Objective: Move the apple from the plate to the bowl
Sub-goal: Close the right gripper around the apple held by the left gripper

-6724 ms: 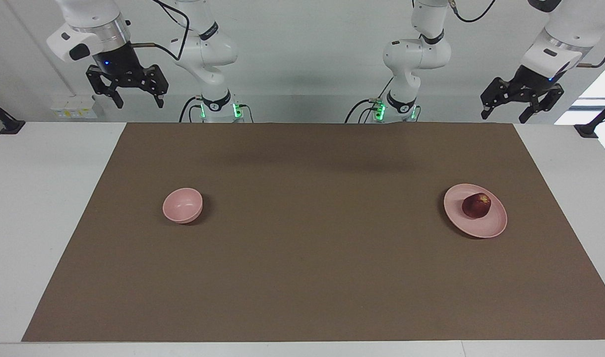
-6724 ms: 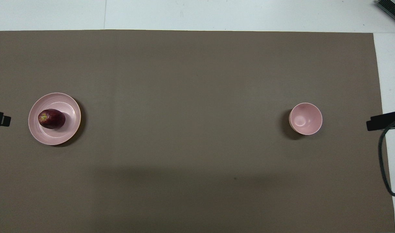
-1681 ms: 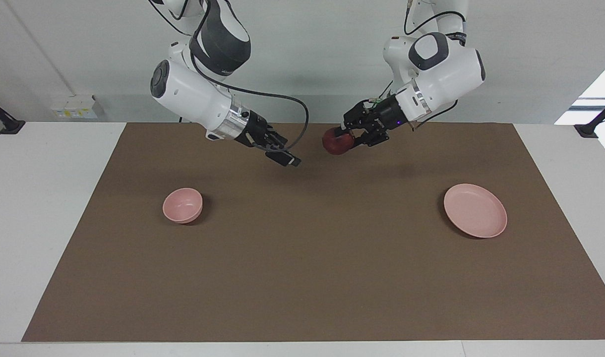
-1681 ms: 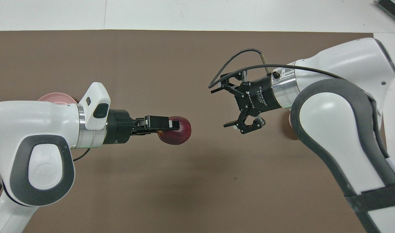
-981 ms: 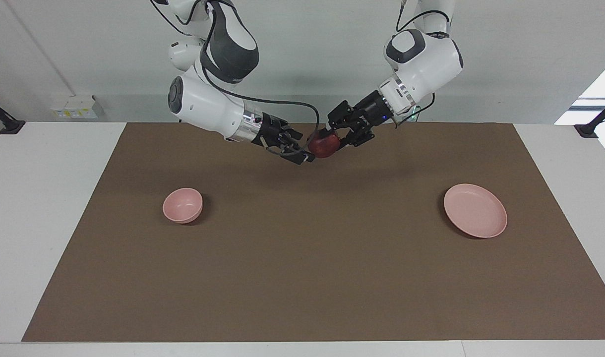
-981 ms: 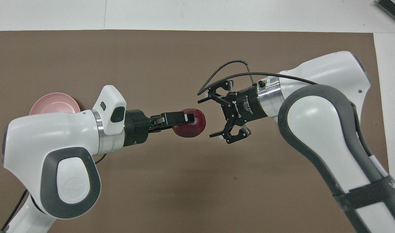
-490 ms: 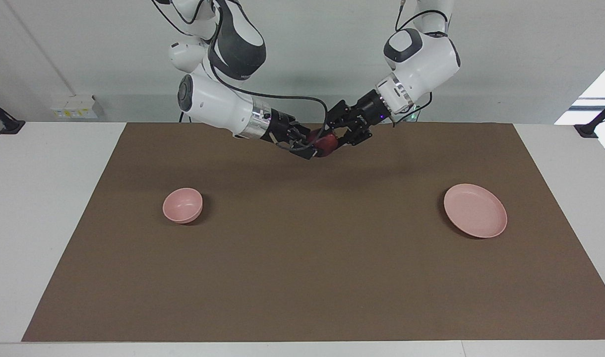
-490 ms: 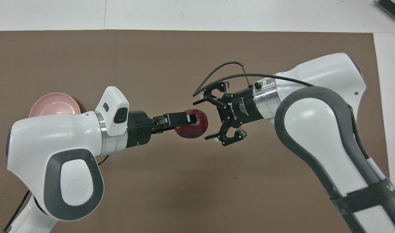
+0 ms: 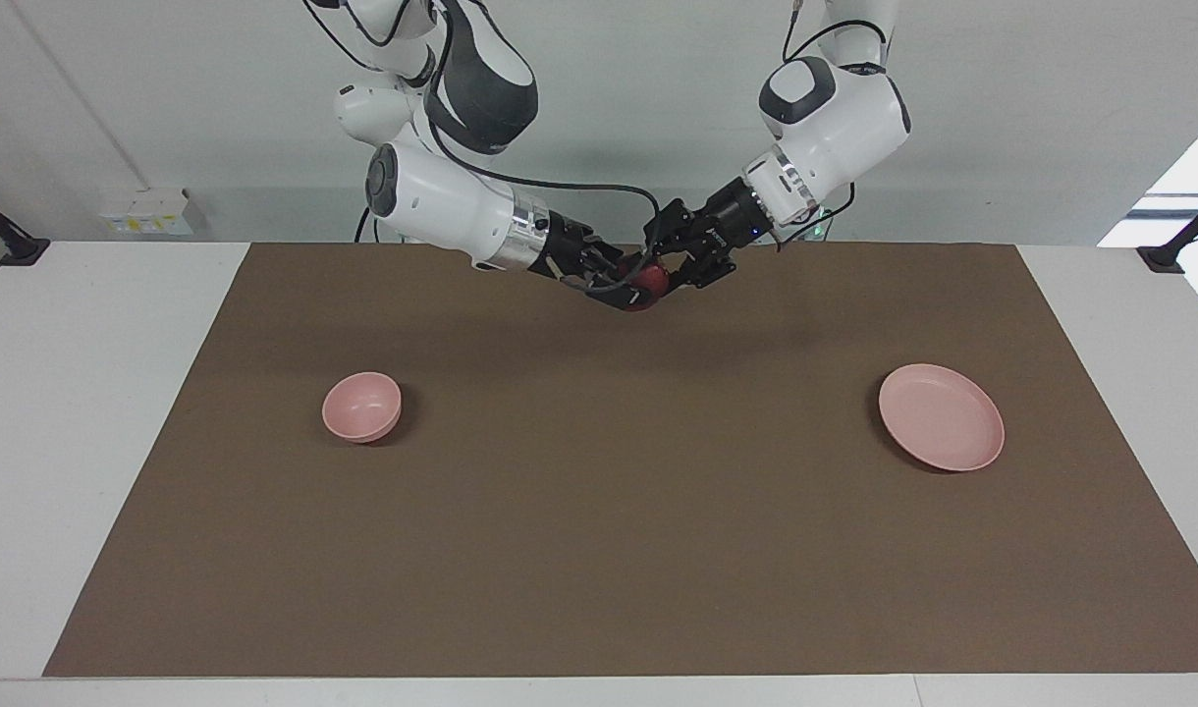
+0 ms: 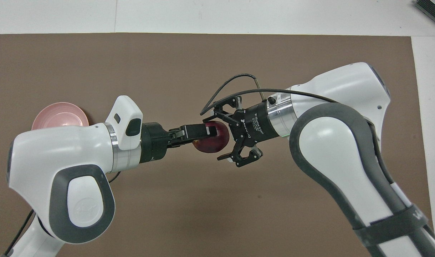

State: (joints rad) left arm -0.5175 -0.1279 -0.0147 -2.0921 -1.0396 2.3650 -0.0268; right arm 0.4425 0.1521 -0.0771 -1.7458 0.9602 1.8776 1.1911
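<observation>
Mid-air handover over mat centre: left gripper [image 10: 203,131] clamps apple [image 10: 214,143]; right gripper [image 10: 223,134] at apple's 3 o'clock overhead, fingers straddling, grasp unclear.

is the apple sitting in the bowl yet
No, the bowl is empty on the mat, while the apple is up in the air over the mat's middle, shut in the left gripper.
</observation>
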